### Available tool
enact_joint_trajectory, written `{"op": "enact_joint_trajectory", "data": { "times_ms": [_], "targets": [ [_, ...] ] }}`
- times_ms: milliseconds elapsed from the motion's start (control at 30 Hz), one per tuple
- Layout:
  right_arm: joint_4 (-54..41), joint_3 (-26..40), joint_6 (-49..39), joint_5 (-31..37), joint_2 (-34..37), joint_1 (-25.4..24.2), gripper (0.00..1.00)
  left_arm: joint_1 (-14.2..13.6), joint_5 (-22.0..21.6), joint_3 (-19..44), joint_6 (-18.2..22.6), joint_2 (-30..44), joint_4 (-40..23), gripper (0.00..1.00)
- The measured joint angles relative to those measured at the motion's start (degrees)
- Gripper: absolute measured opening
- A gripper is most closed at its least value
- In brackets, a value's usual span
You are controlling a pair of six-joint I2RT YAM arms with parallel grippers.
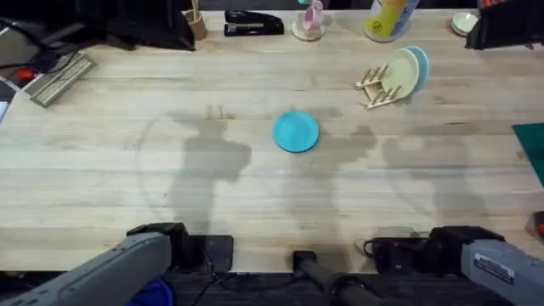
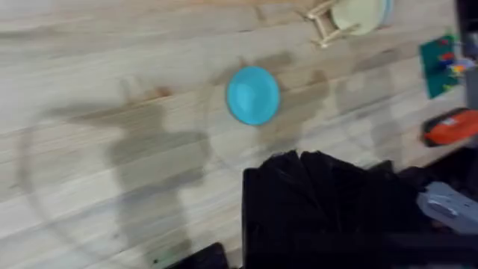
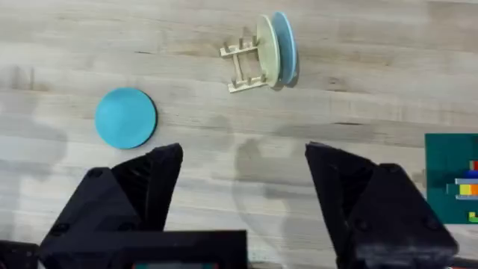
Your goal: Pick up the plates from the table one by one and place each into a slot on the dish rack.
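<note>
1. You have one turquoise plate (image 1: 295, 132) lying flat on the table (image 1: 127, 187), just above the centre of the overhead frame. It is a plain round disc of solid colour with a smooth matte face, and nothing touches it.

2. The dish rack (image 1: 378, 87) sits in the upper right of the overhead frame, well apart from the turquoise plate. Its thin pale wooden dowels stick out toward the left, and you can see a pale yellow plate (image 1: 399, 74) standing on edge in it, with a light blue plate (image 1: 418, 65) right behind it, the two close together.

3. Your left arm (image 1: 119, 268) reaches to the upper left of the overhead frame, raised well above the table. In the left wrist view the left gripper (image 2: 328, 202) is a dark blurred mass, so you cannot tell how its fingers stand.

4. Your right arm (image 1: 484, 255) reaches to the upper right of the overhead frame, also raised well above the table. In the right wrist view the right gripper (image 3: 243, 187) has its black, angular fingers spread wide, with bare wood between them and nothing held.

5. The table is light butcher-block of long narrow planks, with soft shadows across its middle. A teal mat (image 1: 531, 144) cuts in at the right edge of the overhead frame.
</note>
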Motion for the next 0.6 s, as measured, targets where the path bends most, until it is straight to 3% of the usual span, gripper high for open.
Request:
{"op": "enact_joint_trajectory", "data": {
  "times_ms": [333, 600],
  "targets": [
    [0.0, 0.0, 0.0, 0.0, 0.0, 0.0, 0.992, 6.0, 16.9, -16.2, 5.2, 0.4, 9.0, 0.042],
    [0.0, 0.0, 0.0, 0.0, 0.0, 0.0, 0.992, 6.8, 27.4, -31.0, 6.7, 2.0, 18.4, 0.041]
  ]
}}
